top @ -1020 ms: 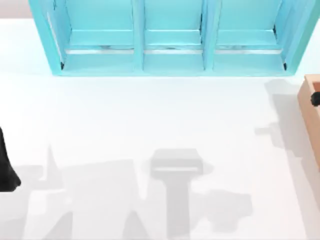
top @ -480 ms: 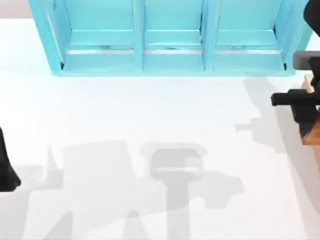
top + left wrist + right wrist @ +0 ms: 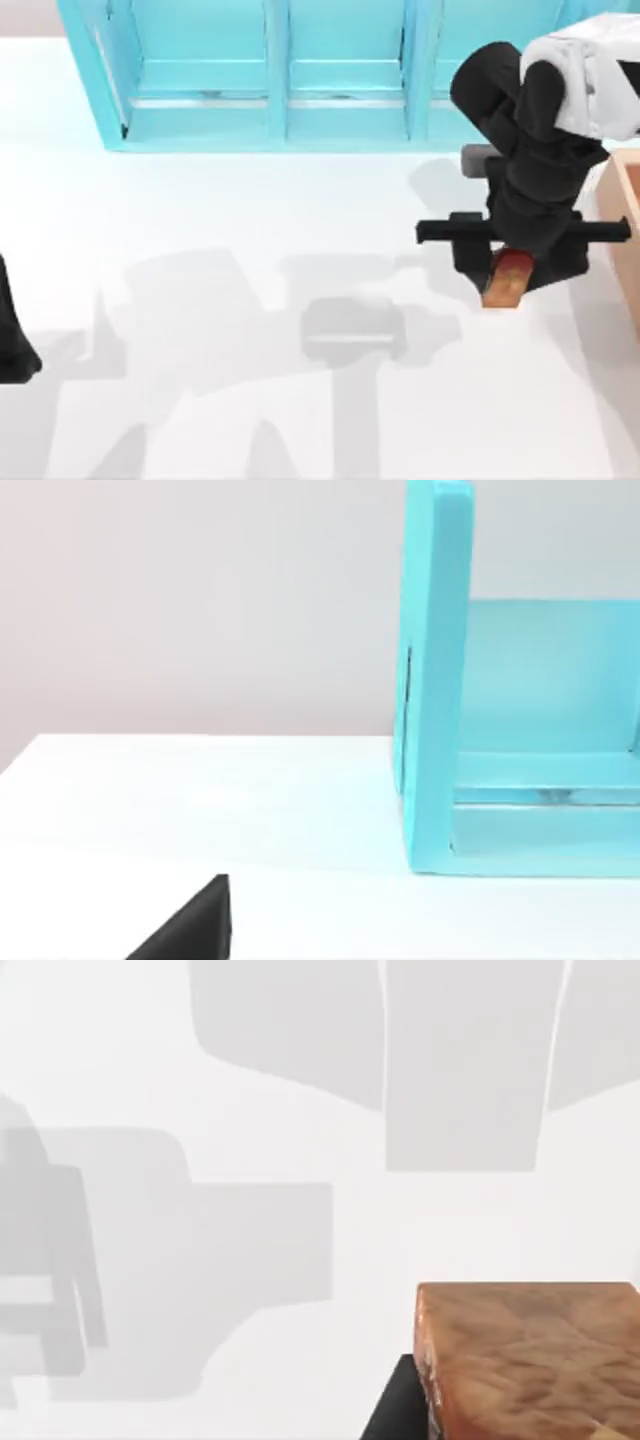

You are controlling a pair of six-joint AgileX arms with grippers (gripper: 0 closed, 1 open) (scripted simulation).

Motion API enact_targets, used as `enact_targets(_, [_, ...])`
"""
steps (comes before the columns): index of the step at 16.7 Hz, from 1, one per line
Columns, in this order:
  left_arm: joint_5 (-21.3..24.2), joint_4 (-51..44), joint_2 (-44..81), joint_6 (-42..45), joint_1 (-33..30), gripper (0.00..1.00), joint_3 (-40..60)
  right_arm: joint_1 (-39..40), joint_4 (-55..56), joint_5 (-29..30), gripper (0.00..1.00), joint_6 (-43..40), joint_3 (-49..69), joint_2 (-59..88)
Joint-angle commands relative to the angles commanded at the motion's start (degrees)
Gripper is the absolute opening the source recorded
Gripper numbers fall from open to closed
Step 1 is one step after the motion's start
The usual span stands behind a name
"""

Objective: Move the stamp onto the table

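Observation:
The stamp [image 3: 505, 285], a small light-brown block with a dark-red knob, hangs over the white table [image 3: 250, 230] right of centre. My right gripper [image 3: 512, 262] is shut on it from above, and the black arm hides most of the knob. In the right wrist view the stamp's wooden base [image 3: 530, 1355] shows close up beside one black finger [image 3: 395, 1415], with the white table below it. My left arm [image 3: 12, 340] is parked at the table's left edge.
A turquoise three-compartment shelf unit [image 3: 340, 80] runs along the back, and its end wall [image 3: 435, 680] shows in the left wrist view. A tan wooden box [image 3: 625, 215] sits at the right edge, just beside the right arm. Grey shadows fall across the front of the table.
My right arm has swung in from the right edge, away from the wooden box, carrying the stamp leftward over the open table. The left arm has not moved.

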Motion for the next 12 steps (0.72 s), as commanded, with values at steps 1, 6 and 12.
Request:
enact_targets(1, [0.0, 0.0, 0.0, 0.0, 0.0, 1.00, 0.0, 0.0, 0.0, 0.0, 0.00, 0.0, 0.0, 0.0])
enact_targets(6, [0.0, 0.0, 0.0, 0.0, 0.0, 1.00, 0.0, -0.2, 0.7, -0.1, 0.00, 0.1, -0.6, 0.2])
enact_targets(12, [0.0, 0.0, 0.0, 0.0, 0.0, 1.00, 0.0, 0.1, 6.8, 0.0, 0.00, 0.2, -4.2, 2.6])
